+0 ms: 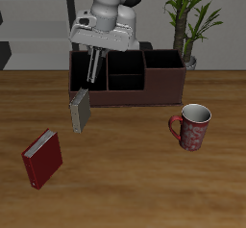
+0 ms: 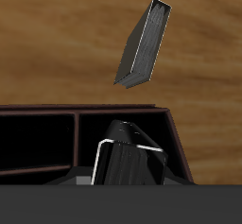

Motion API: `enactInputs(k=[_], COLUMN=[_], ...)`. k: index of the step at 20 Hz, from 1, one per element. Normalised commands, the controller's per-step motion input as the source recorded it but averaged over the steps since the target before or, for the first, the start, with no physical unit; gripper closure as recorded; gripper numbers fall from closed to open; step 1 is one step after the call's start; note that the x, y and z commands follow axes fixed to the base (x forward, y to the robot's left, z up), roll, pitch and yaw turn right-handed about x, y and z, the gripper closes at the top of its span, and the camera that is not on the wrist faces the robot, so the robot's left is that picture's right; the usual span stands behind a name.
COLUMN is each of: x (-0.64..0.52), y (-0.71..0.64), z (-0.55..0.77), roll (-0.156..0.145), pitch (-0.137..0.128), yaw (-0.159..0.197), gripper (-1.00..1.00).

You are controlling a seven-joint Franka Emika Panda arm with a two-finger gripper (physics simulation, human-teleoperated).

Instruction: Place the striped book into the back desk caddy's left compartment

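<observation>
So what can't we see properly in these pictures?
- Gripper: too small in the exterior view to tell if it is open or shut, and the wrist view shows no fingers.
- Striped book: in the wrist view, one end is hidden by a dark band.
- Back desk caddy: in the exterior view, its walls hide the floor.

Table [image 1: 125, 184]: wood grain, warm brown, matt. Caddy [image 1: 159, 89]: dark maroon walls, smooth, faint sheen; black matt insides. Mug [image 1: 193, 127]: glossy, red patterned, ceramic look. Red book [image 1: 42, 159]: smooth cover. Grey book [image 1: 81, 111]: matt cover. Striped book [image 2: 132, 162]: dark, pale edges. Arm [image 1: 117, 1]: glossy white plastic look.
</observation>
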Motion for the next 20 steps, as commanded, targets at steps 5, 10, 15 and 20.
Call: enactInputs(k=[5, 10, 15, 20], x=[0.02, 0.04, 0.04, 0.06], y=[0.02, -0.01, -0.05, -0.04], z=[-0.15, -0.12, -0.1, -0.18], roll=[0.01, -0.002, -0.008, -0.007], pitch=[0.033, 0.025, 0.024, 0.02], yaw=[-0.01, -0.006, -0.012, 0.008], gripper=[1.0, 1.0, 1.0, 1.0])
